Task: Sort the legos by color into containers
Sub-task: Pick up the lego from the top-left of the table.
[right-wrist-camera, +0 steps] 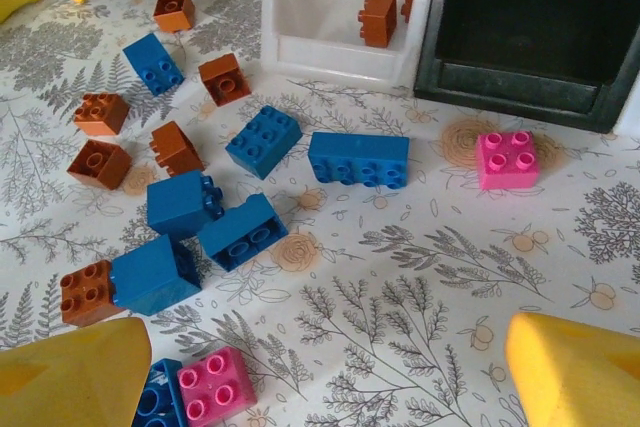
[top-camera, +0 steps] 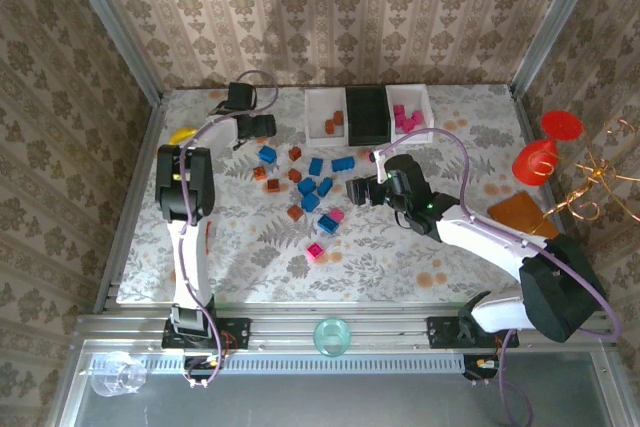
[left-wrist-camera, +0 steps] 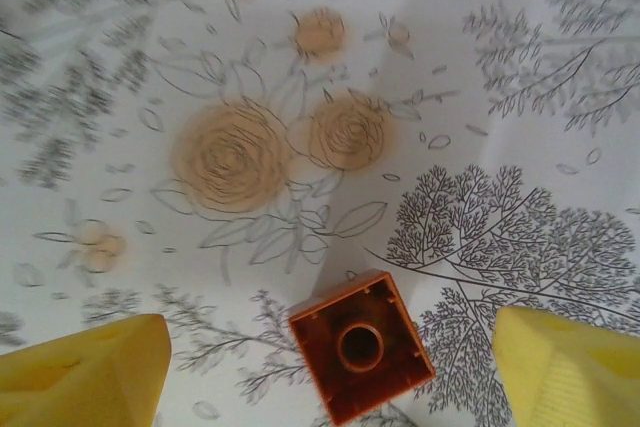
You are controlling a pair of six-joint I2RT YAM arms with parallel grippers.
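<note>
Orange brick [left-wrist-camera: 362, 347] lies hollow side up on the floral tablecloth [left-wrist-camera: 480, 67], between the yellow fingers [left-wrist-camera: 85, 377] of the left gripper [left-wrist-camera: 330, 362]. The fingers are spread wide and neither touches the brick. From the top view this gripper sits at the far left of the table, left of the loose pile. Right gripper [top-camera: 358, 190] hangs over the right edge of the pile. Its fingers [right-wrist-camera: 575, 367] are likewise spread, with mostly cloth between them. Three trays stand side by side in a row at the far edge. The white tray [top-camera: 318, 102] on the left holds brown bricks [top-camera: 332, 123], the black tray [top-camera: 366, 115] is in the middle, and the second white tray [top-camera: 420, 102] on the right holds pink bricks [top-camera: 405, 119]. Loose legos lie on the cloth in front of the trays: blue bricks [right-wrist-camera: 358, 159] clustered mid-pile, brown ones [right-wrist-camera: 100, 112] mostly toward the left. One pink brick [right-wrist-camera: 508, 159] sits near the front of the black tray. Another pink brick [right-wrist-camera: 215, 384] is just beside a right-gripper finger, touching a blue one.
</note>
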